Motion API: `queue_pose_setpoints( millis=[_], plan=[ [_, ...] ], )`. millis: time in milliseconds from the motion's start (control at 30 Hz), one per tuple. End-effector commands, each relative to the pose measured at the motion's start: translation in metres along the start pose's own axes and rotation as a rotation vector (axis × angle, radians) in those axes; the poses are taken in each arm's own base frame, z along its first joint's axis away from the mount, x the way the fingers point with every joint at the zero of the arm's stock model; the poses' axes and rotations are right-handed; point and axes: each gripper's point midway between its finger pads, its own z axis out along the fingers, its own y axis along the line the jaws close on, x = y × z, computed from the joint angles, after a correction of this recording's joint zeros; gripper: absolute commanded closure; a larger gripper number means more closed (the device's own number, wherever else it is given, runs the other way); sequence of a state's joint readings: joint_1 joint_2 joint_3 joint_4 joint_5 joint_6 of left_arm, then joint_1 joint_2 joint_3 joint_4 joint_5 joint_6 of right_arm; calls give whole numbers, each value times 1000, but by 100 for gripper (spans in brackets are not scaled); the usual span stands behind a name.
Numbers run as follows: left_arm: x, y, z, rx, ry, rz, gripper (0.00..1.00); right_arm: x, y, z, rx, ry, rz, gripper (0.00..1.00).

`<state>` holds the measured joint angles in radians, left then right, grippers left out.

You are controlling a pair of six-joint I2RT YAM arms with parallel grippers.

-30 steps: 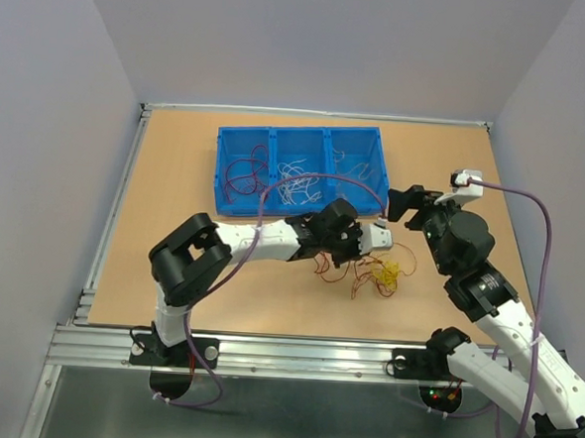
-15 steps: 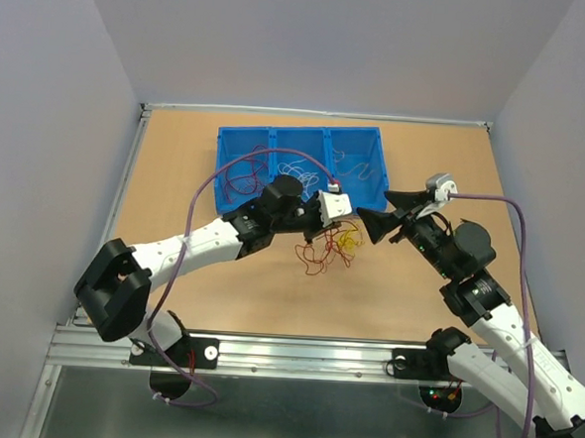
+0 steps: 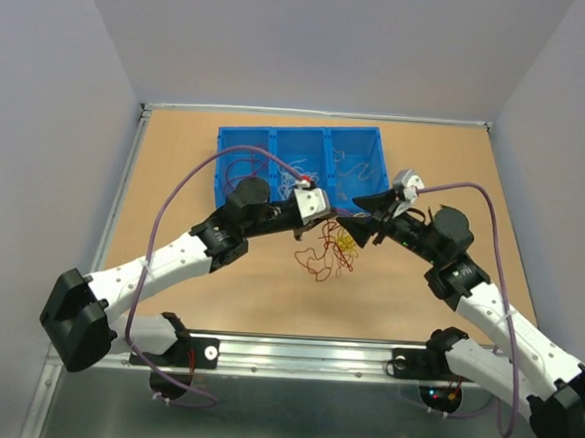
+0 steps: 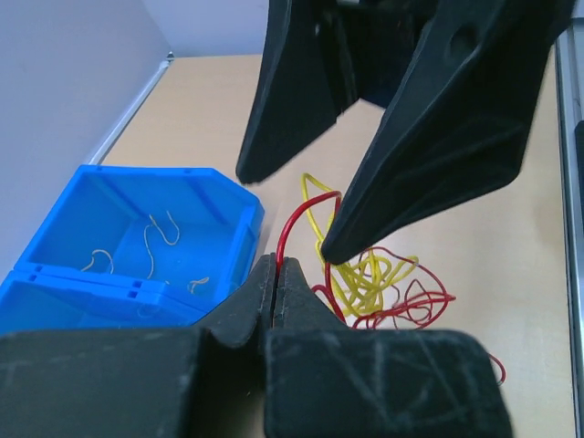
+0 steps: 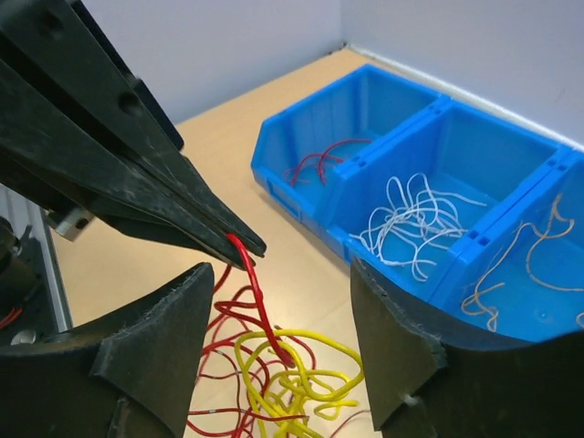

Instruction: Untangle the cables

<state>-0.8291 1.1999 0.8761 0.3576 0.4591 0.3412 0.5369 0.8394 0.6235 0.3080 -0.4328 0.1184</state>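
Note:
The cables (image 3: 328,253) are a small bunch of red and yellow wires hanging below my left gripper (image 3: 316,218), over the table in front of the blue bin. In the left wrist view my left gripper (image 4: 276,266) is shut on one red wire (image 4: 285,233), and the yellow wires (image 4: 367,278) hang just beyond. My right gripper (image 3: 357,221) is open and faces the left one at close range. In the right wrist view my right gripper (image 5: 281,274) stands open around the red wire (image 5: 256,297), above the yellow loops (image 5: 306,388), without touching them.
A blue bin (image 3: 222,175) with three compartments stands behind the grippers. It holds red wires (image 5: 315,160) on the left, white wires (image 5: 411,219) in the middle and pale wires (image 4: 151,246) on the right. A raised rail (image 3: 125,199) runs along the table's left edge.
My left gripper has carried the bunch left and towards the bin, its arm stretching out. My right gripper has swung left and now faces the left gripper around the red wire.

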Motion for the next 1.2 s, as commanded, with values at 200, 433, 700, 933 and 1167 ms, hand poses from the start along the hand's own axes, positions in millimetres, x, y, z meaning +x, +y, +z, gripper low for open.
queue_pose_setpoints(
  millis=[200,433,700,933,1167],
  plan=[
    [-25,9,-10,-35,-100,-2,100,23,-4,35,-107,77,-50,55],
    [-40,11,-21,-48,-145,-5,100,30,-11,47,-95,99,-24,58],
    [-80,34,-50,-180,-240,4,100,46,-11,62,-148,168,25,55],
    [-152,73,-89,-399,-360,9,100,68,-14,86,-205,219,74,54],
    [-266,109,-156,-618,-519,76,100,92,-16,97,-246,316,114,62]
  ],
)
